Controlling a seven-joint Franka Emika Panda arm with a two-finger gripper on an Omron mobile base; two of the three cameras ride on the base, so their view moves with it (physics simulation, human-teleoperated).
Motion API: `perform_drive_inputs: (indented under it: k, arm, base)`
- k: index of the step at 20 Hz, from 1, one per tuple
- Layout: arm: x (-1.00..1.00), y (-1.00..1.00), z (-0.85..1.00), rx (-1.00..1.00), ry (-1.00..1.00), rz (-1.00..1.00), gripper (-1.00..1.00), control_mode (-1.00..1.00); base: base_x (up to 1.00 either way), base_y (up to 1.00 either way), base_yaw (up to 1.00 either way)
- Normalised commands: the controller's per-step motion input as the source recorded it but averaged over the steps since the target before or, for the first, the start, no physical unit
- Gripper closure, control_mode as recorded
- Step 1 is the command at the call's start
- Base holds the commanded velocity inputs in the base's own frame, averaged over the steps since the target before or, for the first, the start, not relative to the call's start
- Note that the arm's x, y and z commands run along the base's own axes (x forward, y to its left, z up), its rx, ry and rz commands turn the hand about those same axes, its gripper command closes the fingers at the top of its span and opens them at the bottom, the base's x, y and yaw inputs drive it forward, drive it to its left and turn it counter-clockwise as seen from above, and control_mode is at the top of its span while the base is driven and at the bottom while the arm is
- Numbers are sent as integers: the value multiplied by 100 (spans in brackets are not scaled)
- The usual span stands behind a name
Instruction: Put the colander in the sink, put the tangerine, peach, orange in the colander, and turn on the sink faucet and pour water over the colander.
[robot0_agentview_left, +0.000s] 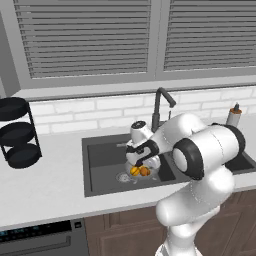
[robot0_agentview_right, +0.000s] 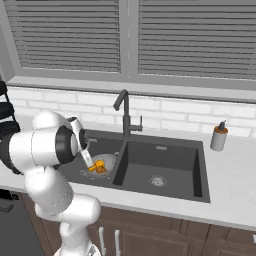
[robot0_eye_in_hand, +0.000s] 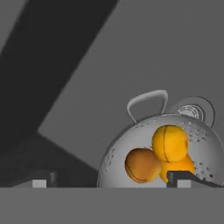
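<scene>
We had the colander (robot0_eye_in_hand: 157, 148) sitting in the left basin of the sink (robot0_agentview_left: 100, 170), just beside that basin's round drain (robot0_eye_in_hand: 192, 111), with three fruits inside it: a yellow-orange one (robot0_eye_in_hand: 169, 143) on top, a duller brownish-orange one (robot0_eye_in_hand: 142, 165) beside it, and a bright orange one (robot0_eye_in_hand: 177, 168) partly hidden beneath. We could not tell for certain which was the tangerine, the peach or the orange. Our gripper (robot0_agentview_left: 140, 156) hung just above the colander's rim with the jaws released and spread wide, holding nothing.

What remained, in our judgement, was the sink faucet (robot0_agentview_right: 125, 115), and there lay the risks. No water ran yet. The spout seemed to hook towards the divider between the basins, so the stream could have missed the colander unless the spout was swung over it. The side lever was small, and wide jaws might have slipped off it or nudged the whole tap instead. Lifting out, a finger could have caught the loop handle (robot0_eye_in_hand: 146, 103) and tipped the bowl, spilling fruit. The soap bottle (robot0_agentview_right: 218, 137) on the worktop (robot0_agentview_left: 45, 185) stood well apart.
</scene>
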Motion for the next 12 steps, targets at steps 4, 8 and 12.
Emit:
perform_drive_inputs:
  k: [4, 8, 12]
  arm:
    - [-61, 0, 100, 8, 0, -25, -100, -100]
    - [-49, 0, 100, 3, 0, -21, -100, -100]
    - [-46, -16, 100, 3, 0, -9, -100, -100]
  base:
    - [0, 0, 0]
    - [0, 0, 0]
    - [0, 0, 0]
